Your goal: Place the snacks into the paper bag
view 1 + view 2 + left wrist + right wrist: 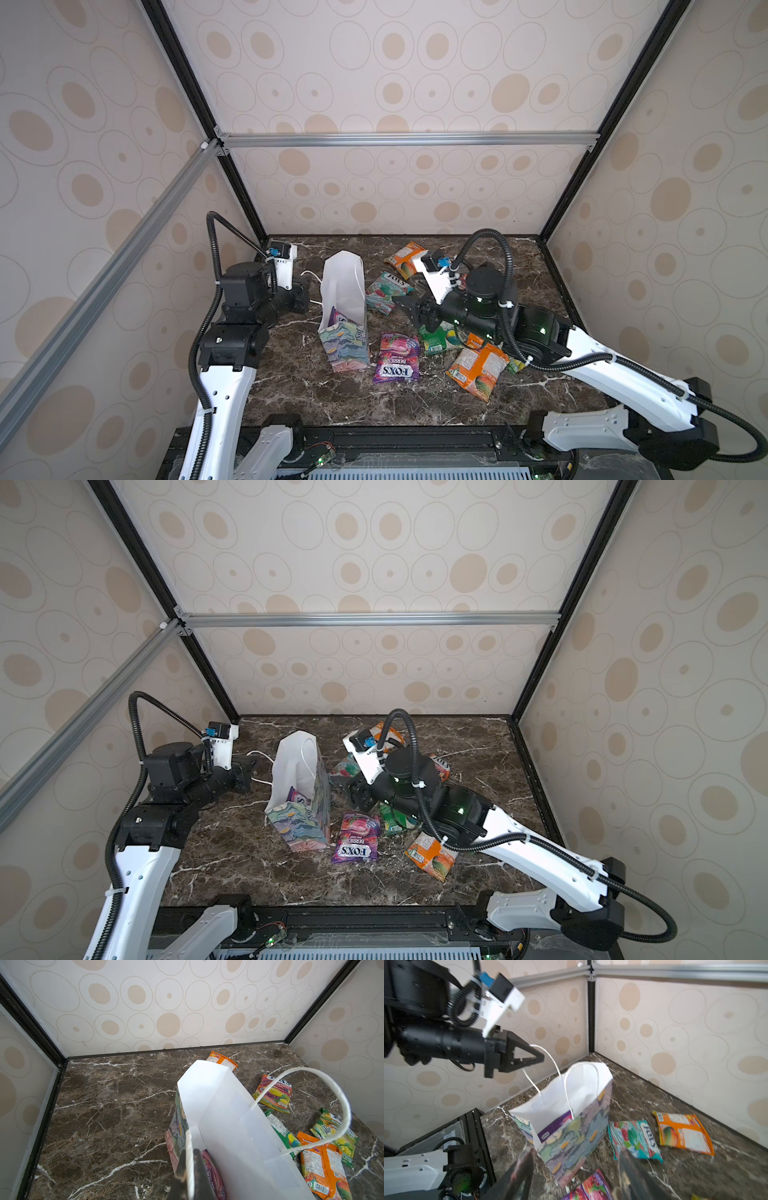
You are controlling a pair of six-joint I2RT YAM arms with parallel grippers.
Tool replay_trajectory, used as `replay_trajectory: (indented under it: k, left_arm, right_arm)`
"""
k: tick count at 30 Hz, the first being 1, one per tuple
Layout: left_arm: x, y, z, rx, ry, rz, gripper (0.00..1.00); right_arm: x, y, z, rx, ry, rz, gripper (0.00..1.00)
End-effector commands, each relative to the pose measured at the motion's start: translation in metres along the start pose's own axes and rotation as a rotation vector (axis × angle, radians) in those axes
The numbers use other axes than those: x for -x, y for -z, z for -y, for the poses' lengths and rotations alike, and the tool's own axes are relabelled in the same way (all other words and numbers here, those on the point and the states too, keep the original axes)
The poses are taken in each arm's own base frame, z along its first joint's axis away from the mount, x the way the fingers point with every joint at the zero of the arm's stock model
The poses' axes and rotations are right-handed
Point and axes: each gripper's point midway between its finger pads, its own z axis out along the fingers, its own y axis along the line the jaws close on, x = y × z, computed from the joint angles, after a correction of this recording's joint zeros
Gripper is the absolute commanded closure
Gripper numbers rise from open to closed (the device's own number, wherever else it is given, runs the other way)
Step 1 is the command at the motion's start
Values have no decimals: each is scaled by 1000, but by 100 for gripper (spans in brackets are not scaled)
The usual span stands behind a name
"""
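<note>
Left hand [538, 1057] on white cord handle [188, 1142]

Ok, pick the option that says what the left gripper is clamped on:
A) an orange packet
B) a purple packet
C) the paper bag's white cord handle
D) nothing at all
C: the left gripper is shut on the white cord handle of the paper bag. The left wrist view shows the cord running between its fingers.

White-shelled arms [224, 399] with black joints and ribbed black cables [214, 249].
</note>
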Motion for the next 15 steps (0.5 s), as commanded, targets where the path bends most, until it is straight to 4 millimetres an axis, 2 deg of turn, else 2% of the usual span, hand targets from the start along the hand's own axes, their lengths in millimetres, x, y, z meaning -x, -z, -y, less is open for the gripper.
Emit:
replay_trajectory:
  k: [1,5,8,10,15]
  left_arm:
    - [10,16,2,15,-51,83,100]
    - [6,18,-6,65,-35,77,100]
    - [2,14,-6,56,-18,55,100]
    - [5,13,-5,49,-19,54,100]
    - [22,13,3,4,-18,73,100]
  right_arm:
    - [-59,1,29,-117,-97,-113,32]
    - [-116,12,46,-206,-206,-259,32]
    - [-161,13,44,-213,-293,-381,31]
    - [-191,6,39,-198,-364,-433,31]
    - [-236,-4,33,-178,-441,-518,35]
